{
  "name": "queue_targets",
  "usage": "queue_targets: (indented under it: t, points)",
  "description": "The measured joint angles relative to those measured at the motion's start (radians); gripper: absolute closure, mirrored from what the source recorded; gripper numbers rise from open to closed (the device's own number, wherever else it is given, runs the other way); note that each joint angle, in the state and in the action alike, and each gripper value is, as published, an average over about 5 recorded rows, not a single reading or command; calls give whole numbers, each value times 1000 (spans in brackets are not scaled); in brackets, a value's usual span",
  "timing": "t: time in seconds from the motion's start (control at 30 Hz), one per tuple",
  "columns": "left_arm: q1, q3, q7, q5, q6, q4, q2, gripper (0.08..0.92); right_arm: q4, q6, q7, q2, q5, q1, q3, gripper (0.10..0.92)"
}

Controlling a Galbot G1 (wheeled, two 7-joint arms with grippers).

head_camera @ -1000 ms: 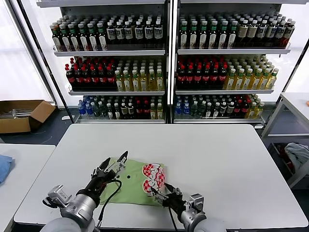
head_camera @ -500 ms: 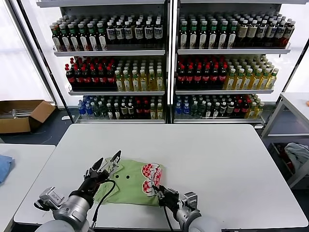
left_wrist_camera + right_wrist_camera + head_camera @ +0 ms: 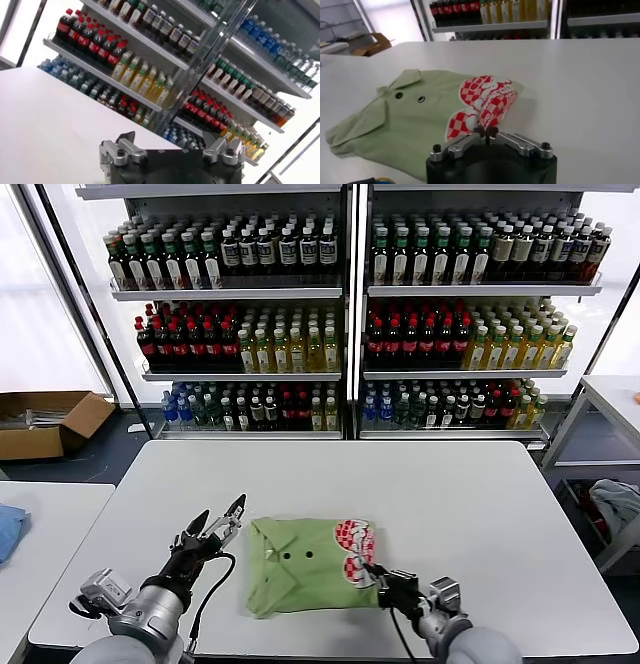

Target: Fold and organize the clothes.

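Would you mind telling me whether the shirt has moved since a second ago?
Yes: the shirt has slid rightward across the table, pinched by the right gripper.

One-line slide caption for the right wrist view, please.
Right hand shut on the edge of the folded green polo shirt beside its checkered logo, on the white table.

A white table (image 3: 450, 494) is seen in the foreground. Beyond its far edge, shelving (image 3: 345, 294) is stocked with rows of bottles (image 3: 230, 334), dark, red, yellow-green and clear. A cardboard box (image 3: 45, 419) is set on the floor past the far left corner. A blue cloth (image 3: 8, 529) is laid on a second table (image 3: 50, 534) at the left edge. A grey-white cloth (image 3: 618, 504) is seen off the right edge.
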Motion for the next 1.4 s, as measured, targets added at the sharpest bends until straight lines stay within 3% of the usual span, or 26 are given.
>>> queue_targets:
  t: [0.17,0.57,0.9,1.4]
  points:
    - [-3,-8,20,38,-9,24,7,177,14,11,-35,-33,-5,-34,80,849]
    - [26,-38,175,242,-54,98,28,177,56,91,-80,-64,-25,-104,212,505]
    - [41,-35,239,333,-67,120,21,177,-5,150,-32,30,-80,-2,73,230]
    - [53,-33,271,389,-76,151,-3,177,-83,115,23,71,-95,51,-46,203]
